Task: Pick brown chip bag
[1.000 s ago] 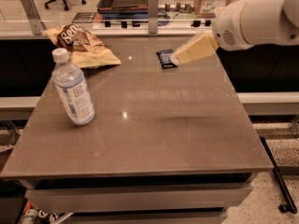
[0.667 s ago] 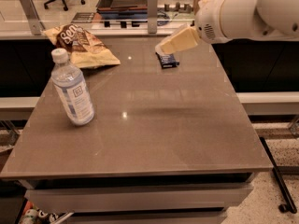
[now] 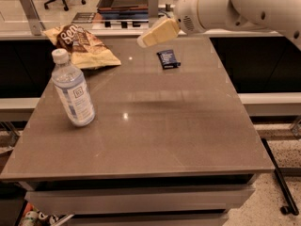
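1. Desk (image 3: 188, 140): broad, flat, grey-brown top, smooth and faintly glossy with small light glints. It carries the bag, bottle and packet below.

2. Robot arm (image 3: 235, 6): bulky white rounded casing entering from the far right. It has swung left along the far edge over the last second.

3. Brown chip bag (image 3: 84, 48): crinkly tan-yellow foil pouch with a dark brown panel and white script. It lies flat at the far left corner of the desk, unmoved and untouched. Judged soft and prone to crumple under a pinch.

4. Water bottle (image 3: 73, 91): clear ribbed plastic with a white cap and pale label. It stands at the left, nearer than the bag, leaning slightly in this view.

5. End effector (image 3: 154, 34): cream-yellow, wedge-shaped and matte. A second ago it was to the right of the packet; it now hangs above the desk to the packet's far left, between packet and bag, apart from both. Whether it is released or clenched cannot be told; it carries nothing visible. Judged to be approaching, with the grasp not yet begun.

6. Dark blue packet (image 3: 168, 59): small flat rectangle, far centre, unmoved; not the target.
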You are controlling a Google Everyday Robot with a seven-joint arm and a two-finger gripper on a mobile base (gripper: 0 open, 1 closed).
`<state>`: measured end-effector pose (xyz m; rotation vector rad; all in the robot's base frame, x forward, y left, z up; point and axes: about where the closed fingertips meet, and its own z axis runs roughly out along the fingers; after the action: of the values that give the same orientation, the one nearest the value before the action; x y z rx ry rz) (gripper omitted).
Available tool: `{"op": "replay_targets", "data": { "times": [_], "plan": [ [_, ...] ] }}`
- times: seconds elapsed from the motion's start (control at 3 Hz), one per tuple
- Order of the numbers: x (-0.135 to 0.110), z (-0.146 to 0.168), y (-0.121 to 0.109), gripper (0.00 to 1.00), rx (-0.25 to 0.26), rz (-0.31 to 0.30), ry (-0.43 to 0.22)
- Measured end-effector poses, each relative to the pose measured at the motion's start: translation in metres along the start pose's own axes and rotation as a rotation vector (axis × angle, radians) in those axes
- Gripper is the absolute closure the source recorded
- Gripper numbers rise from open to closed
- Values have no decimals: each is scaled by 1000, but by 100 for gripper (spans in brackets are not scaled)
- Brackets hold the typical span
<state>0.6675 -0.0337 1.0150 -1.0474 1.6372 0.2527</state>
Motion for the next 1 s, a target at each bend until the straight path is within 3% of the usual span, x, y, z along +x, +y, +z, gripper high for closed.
{"op": "replay_targets", "data": {
  "times": [0.33,0.67,1.0],
  "plan": [
    [-9,30,15,0,-82,-31,-17],
    [-9,30,15,0,-82,-31,-16],
    [-7,50,16,0,-99,-44,43]
  ]
}}
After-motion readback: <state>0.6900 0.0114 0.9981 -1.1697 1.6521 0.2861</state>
